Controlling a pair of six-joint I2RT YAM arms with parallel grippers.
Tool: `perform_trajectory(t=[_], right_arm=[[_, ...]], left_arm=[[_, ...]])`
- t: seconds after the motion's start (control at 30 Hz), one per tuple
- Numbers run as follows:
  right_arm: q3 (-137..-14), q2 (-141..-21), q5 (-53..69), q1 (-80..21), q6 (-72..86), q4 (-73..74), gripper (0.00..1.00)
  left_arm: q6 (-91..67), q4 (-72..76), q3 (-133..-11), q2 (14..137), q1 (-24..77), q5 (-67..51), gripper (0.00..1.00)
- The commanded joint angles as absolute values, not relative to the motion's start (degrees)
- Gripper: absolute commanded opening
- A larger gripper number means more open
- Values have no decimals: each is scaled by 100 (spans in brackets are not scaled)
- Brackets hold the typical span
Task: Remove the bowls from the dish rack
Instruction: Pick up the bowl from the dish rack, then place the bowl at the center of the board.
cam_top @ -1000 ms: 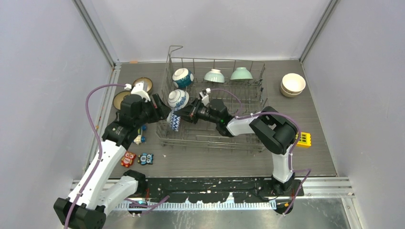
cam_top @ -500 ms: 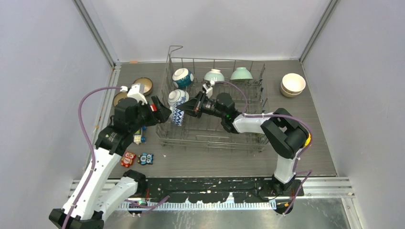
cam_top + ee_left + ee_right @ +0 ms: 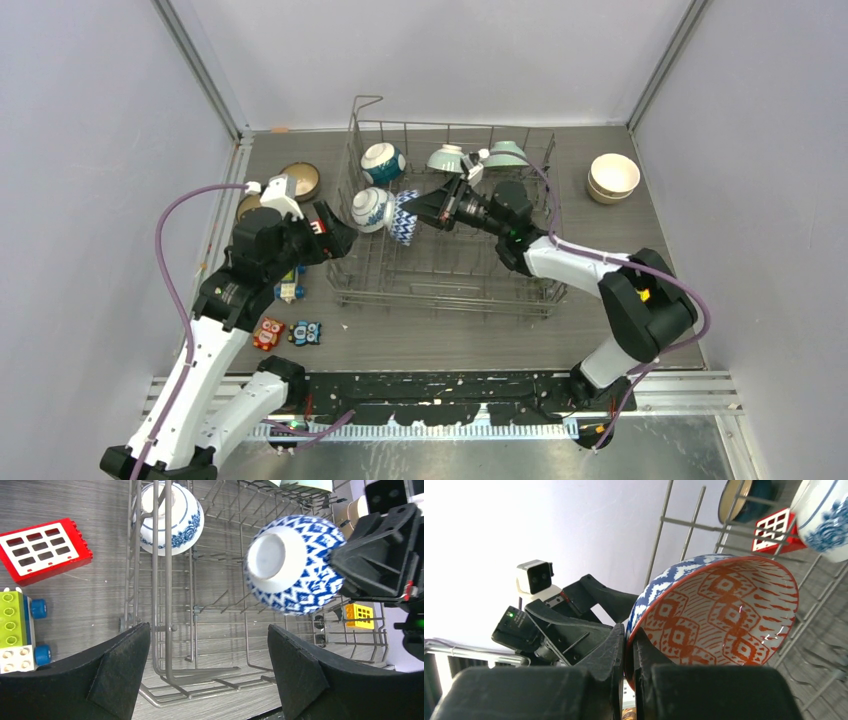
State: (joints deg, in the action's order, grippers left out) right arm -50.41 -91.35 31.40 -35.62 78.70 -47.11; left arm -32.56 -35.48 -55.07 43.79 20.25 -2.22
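The grey wire dish rack [image 3: 450, 272] stands mid-table. My right gripper [image 3: 425, 212] is shut on the rim of a blue-and-white zigzag bowl [image 3: 405, 217] with a red-patterned inside [image 3: 724, 610], and holds it tilted above the rack's left part. It also shows in the left wrist view [image 3: 295, 570]. My left gripper [image 3: 340, 235] is open and empty at the rack's left edge. In the rack are a floral blue-and-white bowl [image 3: 368, 208], a dark teal bowl [image 3: 382, 162] and two mint bowls [image 3: 447, 158] [image 3: 505, 153].
Stacked cream bowls [image 3: 613, 176] sit on the table at the far right. Two brown bowls [image 3: 299, 178] [image 3: 248, 206] sit left of the rack. A red block [image 3: 45, 550], a green toy car [image 3: 17, 630], small toys [image 3: 268, 332] [image 3: 305, 332] and a yellow block [image 3: 359, 616] lie around.
My right gripper has taken the zigzag bowl away from my left gripper and carried it up and to the right. My left gripper has opened wider and pulled back slightly.
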Motion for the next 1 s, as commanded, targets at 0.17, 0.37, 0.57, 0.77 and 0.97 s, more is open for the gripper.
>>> perform_trajectory(t=[0.17, 0.37, 0.57, 0.77, 0.97], right_arm=[[-5128, -7989, 3489, -3013, 7242, -4227, 1], [-5012, -7392, 3600, -2493, 6925, -3645, 1], [-5080, -6684, 3595, -2154, 6471, -2827, 1], [-5676, -6082, 3432, -2152, 5462, -1424, 1], [-6521, -5722, 3132, -2282, 4358, 161, 1]], left_arm=[[-3230, -3520, -6033, 4475, 2048, -98, 89], [-3146, -3576, -6080, 4374, 2043, 36, 89], [-3051, -3640, -6251, 4359, 2048, 200, 90], [-3046, -3671, -6328, 4380, 2048, 152, 91], [-3027, -3665, -6329, 4321, 2047, 115, 94]])
